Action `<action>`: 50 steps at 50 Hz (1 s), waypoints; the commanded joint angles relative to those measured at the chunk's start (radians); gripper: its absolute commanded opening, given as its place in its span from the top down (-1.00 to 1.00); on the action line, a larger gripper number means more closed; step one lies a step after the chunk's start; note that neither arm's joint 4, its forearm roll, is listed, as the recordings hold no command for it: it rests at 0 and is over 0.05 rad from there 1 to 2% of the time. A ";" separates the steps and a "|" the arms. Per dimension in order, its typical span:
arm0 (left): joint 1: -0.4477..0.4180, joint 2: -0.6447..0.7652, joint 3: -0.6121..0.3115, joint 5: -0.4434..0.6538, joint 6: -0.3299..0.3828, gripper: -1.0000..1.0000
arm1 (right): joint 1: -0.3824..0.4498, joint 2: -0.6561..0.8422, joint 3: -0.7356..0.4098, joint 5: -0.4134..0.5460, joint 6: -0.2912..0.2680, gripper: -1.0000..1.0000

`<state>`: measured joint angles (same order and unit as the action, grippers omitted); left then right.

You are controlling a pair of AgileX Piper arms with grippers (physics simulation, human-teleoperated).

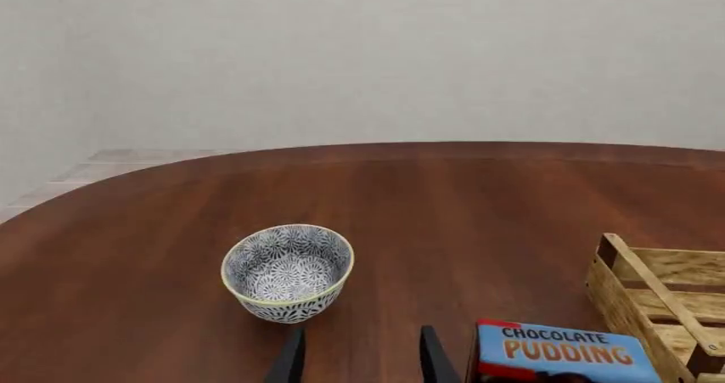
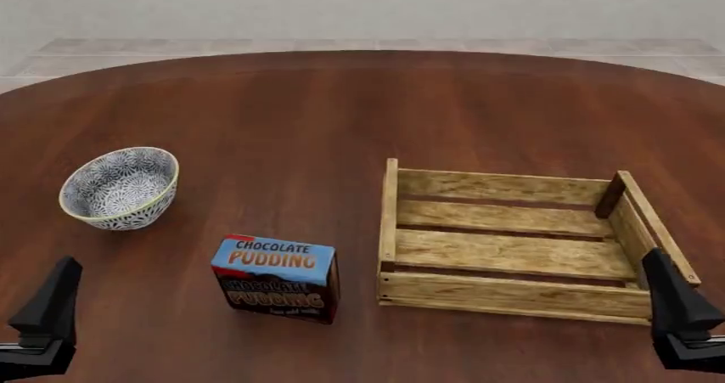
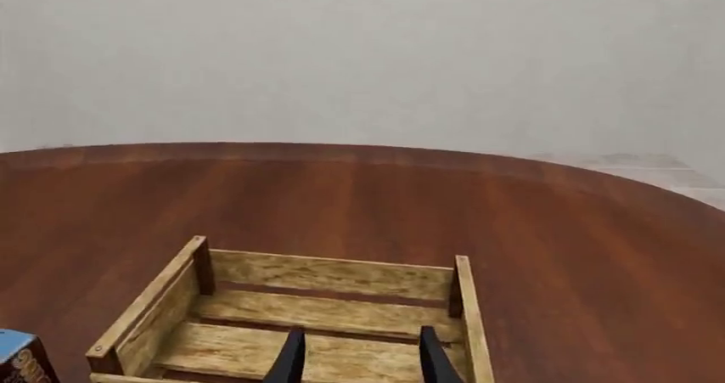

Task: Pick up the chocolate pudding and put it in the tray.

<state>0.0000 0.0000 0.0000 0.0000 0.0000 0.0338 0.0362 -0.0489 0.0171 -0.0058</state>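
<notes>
Front view: the pudding (image 2: 277,277) stands on the table (image 2: 283,111), just left of the tray (image 2: 389,222), with a bowl (image 2: 120,187) far-left. Left wrist view: my left gripper (image 1: 359,362) gapes empty beside it. Right wrist view: my right gripper (image 3: 359,359) gapes over the tray. A light, stiff carton, I judge; pinch its side faces.
</notes>
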 commanded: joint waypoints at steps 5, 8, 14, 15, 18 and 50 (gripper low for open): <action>0.000 0.000 0.000 0.000 0.000 -1.00 | 0.048 0.163 -0.149 -0.023 -0.026 -1.00; 0.000 0.000 0.000 0.000 0.000 -1.00 | 0.044 0.243 -0.190 -0.030 0.007 -1.00; 0.000 0.000 0.000 0.000 0.000 -1.00 | 0.022 0.363 -0.270 -0.028 -0.067 -1.00; 0.000 0.000 0.000 0.000 0.000 -1.00 | 0.021 0.383 -0.284 -0.028 -0.076 -1.00; 0.000 0.000 0.000 0.000 0.000 -1.00 | 0.056 0.434 -0.347 0.003 -0.093 -1.00; 0.000 0.000 0.000 0.000 0.000 -1.00 | 0.488 0.906 -0.903 0.184 -0.358 -1.00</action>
<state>0.0000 0.0000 0.0000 0.0000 0.0000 0.3797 0.8030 -0.8036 0.1600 -0.2620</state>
